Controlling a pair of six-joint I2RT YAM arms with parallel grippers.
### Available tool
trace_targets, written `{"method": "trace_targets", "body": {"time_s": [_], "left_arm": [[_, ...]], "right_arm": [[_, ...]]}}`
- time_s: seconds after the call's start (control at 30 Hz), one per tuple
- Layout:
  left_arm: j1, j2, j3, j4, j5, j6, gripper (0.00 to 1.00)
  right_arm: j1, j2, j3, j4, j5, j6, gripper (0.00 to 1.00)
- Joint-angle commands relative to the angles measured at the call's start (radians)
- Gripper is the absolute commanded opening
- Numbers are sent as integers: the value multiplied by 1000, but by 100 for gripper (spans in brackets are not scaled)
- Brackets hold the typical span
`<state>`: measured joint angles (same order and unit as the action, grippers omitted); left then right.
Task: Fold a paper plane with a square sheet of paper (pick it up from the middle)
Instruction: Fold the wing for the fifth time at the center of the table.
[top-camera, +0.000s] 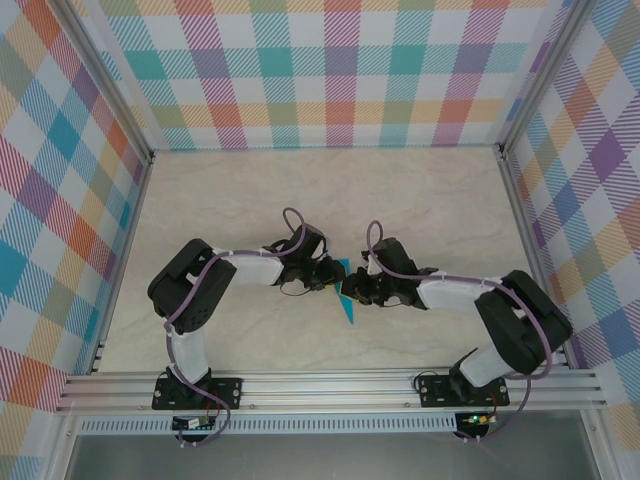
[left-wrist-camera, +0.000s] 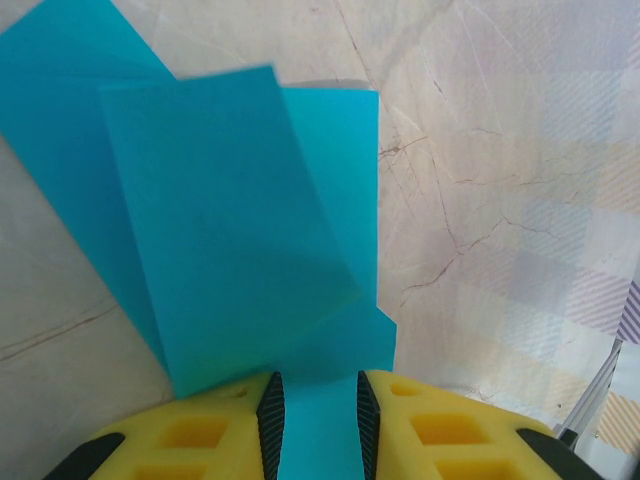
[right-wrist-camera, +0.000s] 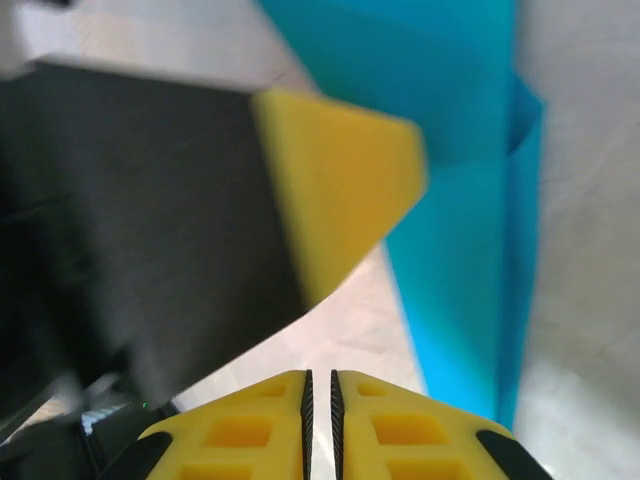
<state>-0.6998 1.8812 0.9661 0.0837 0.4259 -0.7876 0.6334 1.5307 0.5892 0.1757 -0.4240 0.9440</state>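
Paper plane, half folded in overlapping cyan layers, under the left gripper, jaws a little apart with cyan showing through the gap between the black pads. Right gripper nearly closed on nothing, just beside the paper's long edge, a yellow finger of the left gripper close in front. Lies near the middle of the marbled table, slightly toward the table's near edge.

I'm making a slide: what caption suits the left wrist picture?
Partly folded blue paper reaching between the parted yellow fingers of the left gripper, pale marbled table behind.
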Motion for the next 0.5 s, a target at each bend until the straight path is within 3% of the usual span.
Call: {"method": "trace_targets", "body": {"time_s": [0.0, 0.17, 0.27, 0.47], "left_arm": [[-24, 65, -18, -36, -30, 21, 29], [-24, 47, -14, -32, -24, 25, 30], [-24, 14, 23, -57, 8, 54, 32], [-16, -129, 123, -220, -66, 169, 43]], "right_arm": [[-8, 59, 29, 78, -34, 37, 13], [-14, 94, 29, -111, 54, -23, 12], [-14, 126, 17, -248, 113, -67, 5], [-14, 159, -45, -201, 77, -99, 5]]}}
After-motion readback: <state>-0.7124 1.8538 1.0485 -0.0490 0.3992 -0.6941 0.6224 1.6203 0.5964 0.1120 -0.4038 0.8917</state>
